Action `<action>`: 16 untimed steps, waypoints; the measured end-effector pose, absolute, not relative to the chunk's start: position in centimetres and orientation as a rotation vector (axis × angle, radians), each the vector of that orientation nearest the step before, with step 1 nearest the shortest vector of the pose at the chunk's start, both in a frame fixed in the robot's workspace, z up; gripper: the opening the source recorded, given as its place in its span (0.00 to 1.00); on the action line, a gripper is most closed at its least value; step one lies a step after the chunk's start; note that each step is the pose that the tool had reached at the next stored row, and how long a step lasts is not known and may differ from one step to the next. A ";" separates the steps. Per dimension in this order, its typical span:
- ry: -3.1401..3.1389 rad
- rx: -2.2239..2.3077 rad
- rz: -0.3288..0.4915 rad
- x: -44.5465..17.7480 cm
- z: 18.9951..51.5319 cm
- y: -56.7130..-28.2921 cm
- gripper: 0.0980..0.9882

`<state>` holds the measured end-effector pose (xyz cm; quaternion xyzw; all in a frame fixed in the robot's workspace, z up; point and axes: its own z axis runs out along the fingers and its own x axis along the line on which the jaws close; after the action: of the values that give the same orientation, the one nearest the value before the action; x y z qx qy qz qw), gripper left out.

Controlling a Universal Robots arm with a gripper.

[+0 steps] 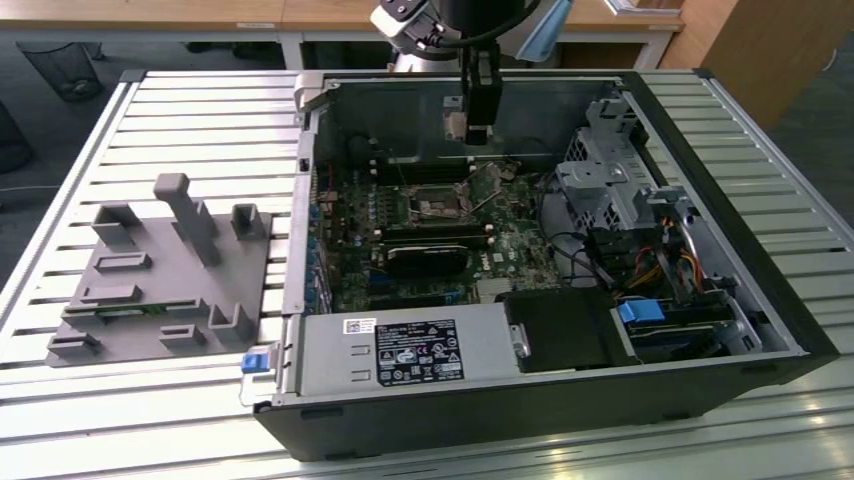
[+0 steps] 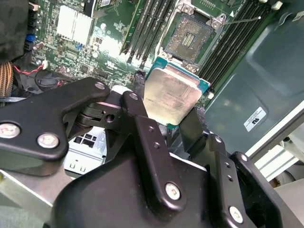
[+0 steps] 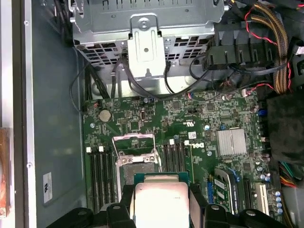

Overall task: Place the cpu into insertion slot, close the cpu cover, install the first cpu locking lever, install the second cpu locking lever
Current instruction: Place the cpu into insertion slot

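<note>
Jaws are clamping the cpu (image 2: 173, 97) flat by opposite edges; gripper (image 1: 478, 128) is hovering above the motherboard (image 3: 199, 128), empty insertion slot (image 2: 190, 40) lying below, just off the chip's edge.

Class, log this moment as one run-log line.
gripper: shut on cpu | cpu: held clear of insertion slot, not seated | cpu cover: open
</note>
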<state>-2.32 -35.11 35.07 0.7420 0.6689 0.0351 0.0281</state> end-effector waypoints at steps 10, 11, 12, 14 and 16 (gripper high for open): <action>2.072 2.284 0.108 -2.3 34.9 -35.1 0.50; 2.073 2.282 0.109 -2.3 34.9 -35.1 0.50; 2.075 2.281 0.109 -2.3 34.9 -35.1 0.50; 2.078 2.278 0.109 -2.3 34.8 -35.1 0.50; 2.080 2.277 0.109 -2.3 34.8 -35.1 0.50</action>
<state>-2.32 -35.12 34.78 0.7375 0.6739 0.0353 0.0280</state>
